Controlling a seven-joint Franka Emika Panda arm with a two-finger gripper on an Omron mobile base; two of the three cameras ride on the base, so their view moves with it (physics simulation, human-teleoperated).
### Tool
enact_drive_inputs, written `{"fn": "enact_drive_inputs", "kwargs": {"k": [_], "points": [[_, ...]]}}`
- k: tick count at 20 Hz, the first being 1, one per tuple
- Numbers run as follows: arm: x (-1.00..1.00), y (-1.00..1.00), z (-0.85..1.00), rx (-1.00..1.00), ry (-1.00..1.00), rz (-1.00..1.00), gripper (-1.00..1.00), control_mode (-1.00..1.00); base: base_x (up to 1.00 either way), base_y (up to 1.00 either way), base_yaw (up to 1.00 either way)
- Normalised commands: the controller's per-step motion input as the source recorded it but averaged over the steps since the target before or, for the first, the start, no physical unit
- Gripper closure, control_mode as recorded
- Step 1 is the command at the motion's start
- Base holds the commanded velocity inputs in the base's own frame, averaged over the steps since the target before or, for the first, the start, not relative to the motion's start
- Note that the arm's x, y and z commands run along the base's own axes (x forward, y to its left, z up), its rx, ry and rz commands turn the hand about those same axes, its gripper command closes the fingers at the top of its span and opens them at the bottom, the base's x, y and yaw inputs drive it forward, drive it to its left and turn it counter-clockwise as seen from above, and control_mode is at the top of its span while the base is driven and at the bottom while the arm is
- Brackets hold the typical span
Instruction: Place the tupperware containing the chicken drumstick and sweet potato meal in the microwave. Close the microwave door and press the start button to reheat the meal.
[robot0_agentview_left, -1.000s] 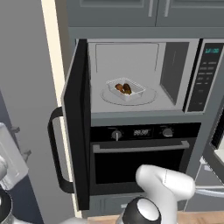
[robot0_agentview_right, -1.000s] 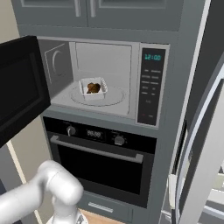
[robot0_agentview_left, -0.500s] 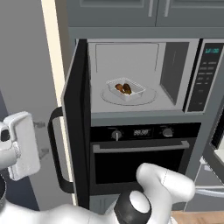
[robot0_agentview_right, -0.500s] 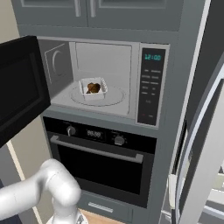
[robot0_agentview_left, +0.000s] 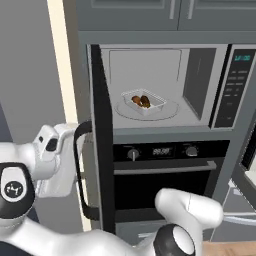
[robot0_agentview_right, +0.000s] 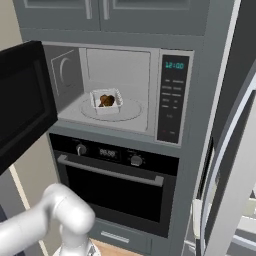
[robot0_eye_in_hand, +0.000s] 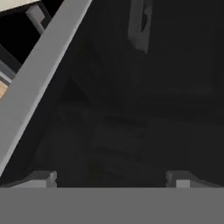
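- The tupperware (robot0_agentview_left: 144, 101) with the meal sits on the turntable inside the microwave (robot0_agentview_right: 120, 90), near the middle; placement judged complete.
- The microwave door (robot0_agentview_left: 100, 140) stands wide open, swung out to the left, its bar handle (robot0_agentview_left: 80, 170) facing the arm; closing not yet done.
- The control panel (robot0_agentview_right: 172, 100) shows cyan digits; start judged not yet pressed.
- The gripper (robot0_eye_in_hand: 112, 177) is just beside the door's dark outer face, fingers (robot0_eye_in_hand: 41, 178) spread apart, holding nothing.
- The oven (robot0_agentview_right: 115, 185) sits below.
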Motion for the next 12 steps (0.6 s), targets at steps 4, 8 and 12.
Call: {"fn": "enact_drive_inputs", "kwargs": {"k": [4,8,12], "points": [[-0.31,-1.0,0.0,0.22,-0.06,0.0,-1.0,-1.0,0.0,0.0,0.0],[-0.07,-1.0,0.0,0.18,-0.03,0.06,-1.0,-1.0,0.0,0.0,0.0],[0.0,-1.0,0.0,0.16,0.0,0.08,-1.0,-1.0,0.0,0.0,0.0]]}}
